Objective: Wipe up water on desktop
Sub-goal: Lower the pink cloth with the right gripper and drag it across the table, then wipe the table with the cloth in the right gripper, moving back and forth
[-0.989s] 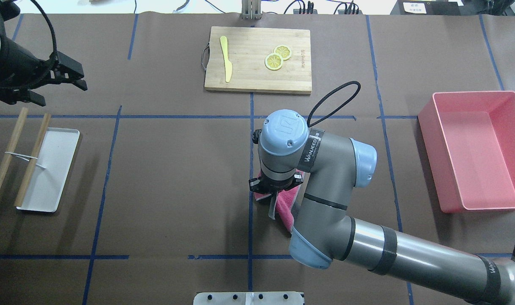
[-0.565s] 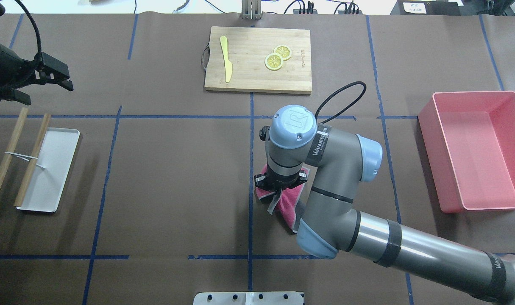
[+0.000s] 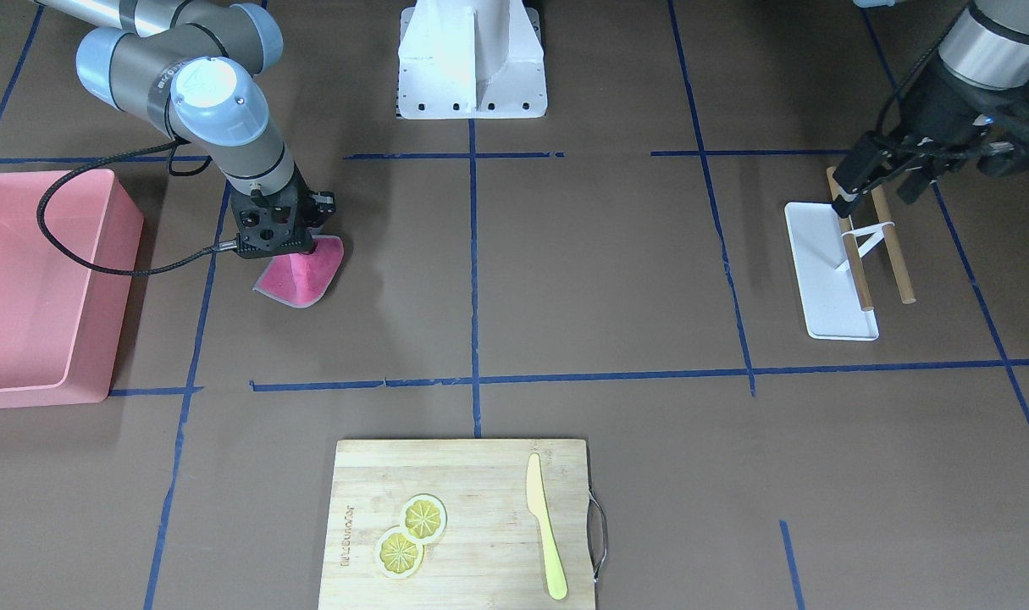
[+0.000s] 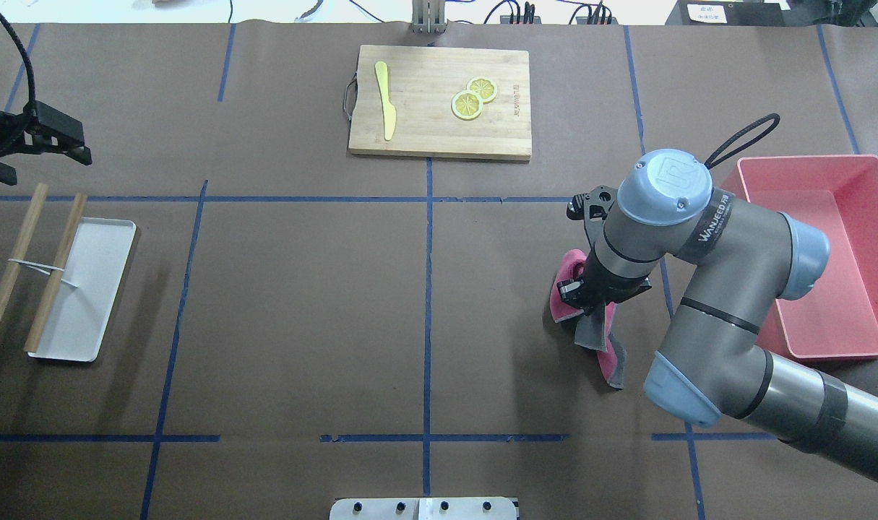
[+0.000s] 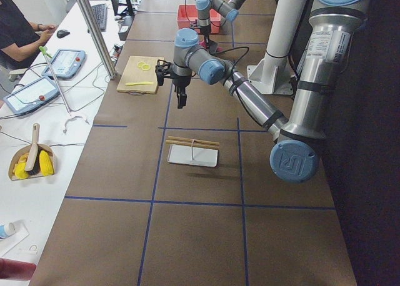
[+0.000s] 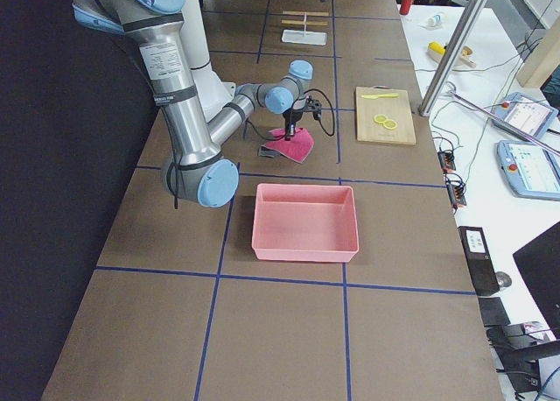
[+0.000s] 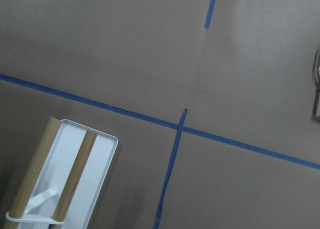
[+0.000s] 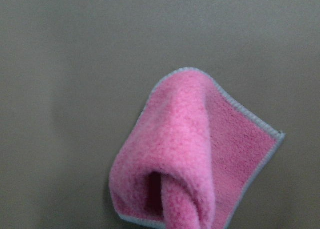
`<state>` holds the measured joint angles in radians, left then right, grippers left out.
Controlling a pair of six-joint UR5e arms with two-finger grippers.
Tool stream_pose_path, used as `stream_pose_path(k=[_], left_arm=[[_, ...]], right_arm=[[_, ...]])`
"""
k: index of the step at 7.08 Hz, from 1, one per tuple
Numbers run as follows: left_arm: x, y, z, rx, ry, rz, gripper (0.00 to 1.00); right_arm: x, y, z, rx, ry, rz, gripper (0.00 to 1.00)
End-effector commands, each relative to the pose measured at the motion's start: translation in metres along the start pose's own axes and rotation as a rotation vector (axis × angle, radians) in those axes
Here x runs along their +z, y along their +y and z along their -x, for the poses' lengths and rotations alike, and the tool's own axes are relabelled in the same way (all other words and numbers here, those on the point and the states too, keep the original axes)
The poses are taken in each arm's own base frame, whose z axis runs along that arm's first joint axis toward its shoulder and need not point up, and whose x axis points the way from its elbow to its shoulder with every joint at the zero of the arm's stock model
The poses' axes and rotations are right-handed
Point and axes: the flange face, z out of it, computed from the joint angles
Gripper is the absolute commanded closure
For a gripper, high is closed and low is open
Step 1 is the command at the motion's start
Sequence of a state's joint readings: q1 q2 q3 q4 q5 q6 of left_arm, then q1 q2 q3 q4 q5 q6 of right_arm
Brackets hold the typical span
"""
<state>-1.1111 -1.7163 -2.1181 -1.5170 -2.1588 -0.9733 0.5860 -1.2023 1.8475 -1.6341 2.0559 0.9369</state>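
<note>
Right end effector [image 3: 282,252] clamped on pink cloth [image 3: 304,276], cloth edge trailing on worktop [image 4: 301,303] near pink bin [image 3: 123,280]. Left end effector [image 3: 876,191] jaws apart, empty, near white tray [image 3: 827,284].

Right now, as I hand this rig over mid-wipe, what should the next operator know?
Right gripper: shut on the pink cloth, low over the desktop, beside the pink bin. The cloth touches the surface.
Left gripper: open, empty, above the white tray and wooden sticks.
Done: cloth in hand; no water shows in any view.
Left: confirm the desktop is dry, wipe more if not, then probably drop the cloth in the bin.
</note>
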Motion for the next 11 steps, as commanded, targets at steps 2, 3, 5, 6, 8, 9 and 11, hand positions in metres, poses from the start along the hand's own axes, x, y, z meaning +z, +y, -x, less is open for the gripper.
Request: stream_pose_path(k=[2,3,5,6,8,9,11], left_arm=[[-0.004,-0.013,0.067,0.126,-0.064,-0.009,0.01],[0.000,-0.017,0.074,0.139,-0.075,-0.004,0.01],[0.000,-0.022,0.112,0.214,-0.101,0.011,0.00],[-0.009,-0.028,0.135,0.298,-0.111,0.006,0.00],[-0.013,-0.030,0.162,0.317,-0.100,0.023,0.00],[-0.012,-0.030,0.163,0.315,-0.101,0.025,0.00],[-0.011,-0.030,0.164,0.314,-0.104,0.025,0.00]], right_arm=[[0.004,0.020,0.128,0.070,-0.042,-0.023,1.00],[0.003,0.019,0.177,0.100,-0.062,-0.027,1.00],[0.008,0.014,0.209,0.123,-0.060,-0.023,1.00],[0.010,0.000,0.175,0.147,-0.038,-0.032,1.00],[0.000,0.001,0.068,0.071,-0.001,-0.058,1.00],[-0.002,0.005,0.019,0.048,0.022,-0.054,1.00],[0.008,0.007,-0.029,0.051,0.061,-0.026,1.00]])
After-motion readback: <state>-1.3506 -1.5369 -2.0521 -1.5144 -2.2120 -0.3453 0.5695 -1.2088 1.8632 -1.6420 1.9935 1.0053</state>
